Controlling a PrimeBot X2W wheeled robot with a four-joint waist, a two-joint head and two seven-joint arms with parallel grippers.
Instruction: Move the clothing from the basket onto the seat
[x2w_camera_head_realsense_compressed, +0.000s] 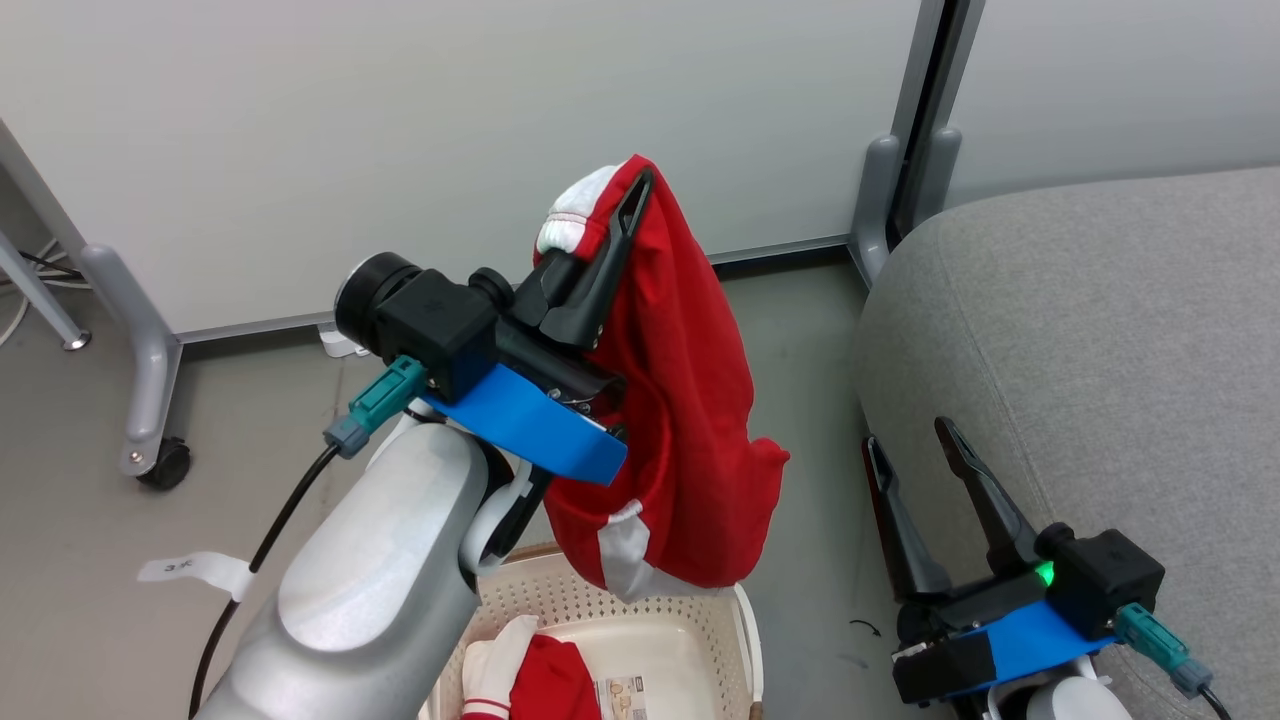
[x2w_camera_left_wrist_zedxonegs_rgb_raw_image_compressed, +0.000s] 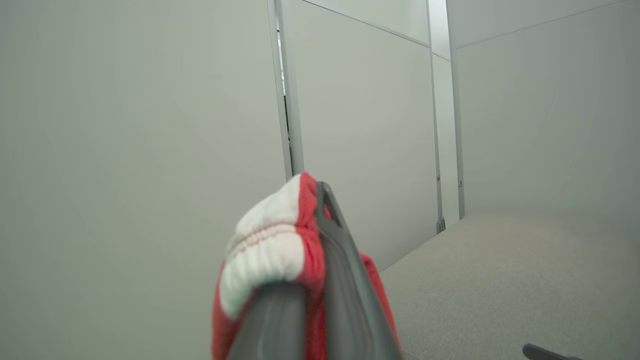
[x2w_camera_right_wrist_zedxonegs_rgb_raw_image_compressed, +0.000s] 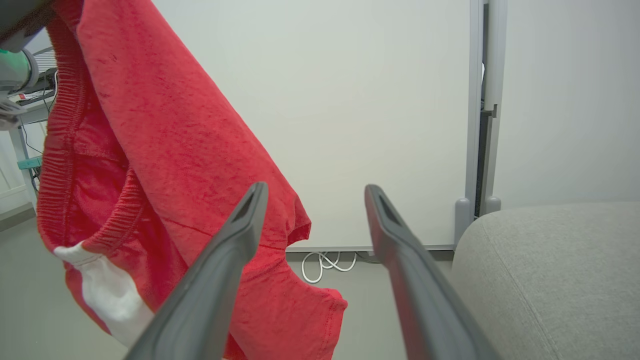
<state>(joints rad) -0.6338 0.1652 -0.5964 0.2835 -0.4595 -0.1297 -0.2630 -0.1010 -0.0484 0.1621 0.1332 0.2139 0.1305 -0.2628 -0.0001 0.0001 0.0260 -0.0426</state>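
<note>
Clothing (x2w_camera_head_realsense_compressed: 690, 400) clenched in left gripper (x2w_camera_head_realsense_compressed: 625, 205), hanging above far rim of basket (x2w_camera_head_realsense_compressed: 590, 595) — right gripper (x2w_camera_head_realsense_compressed: 910, 435) released, empty, just beside edge of seat (x2w_camera_head_realsense_compressed: 1100, 330).

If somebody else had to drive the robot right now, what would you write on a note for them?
Left claw: shut on a red garment, which hangs over the basket.
Right claw: open, empty, beside the seat.
Done: one garment lifted out.
Left: put it on the seat, then fetch the other red garment lying in the basket.
</note>
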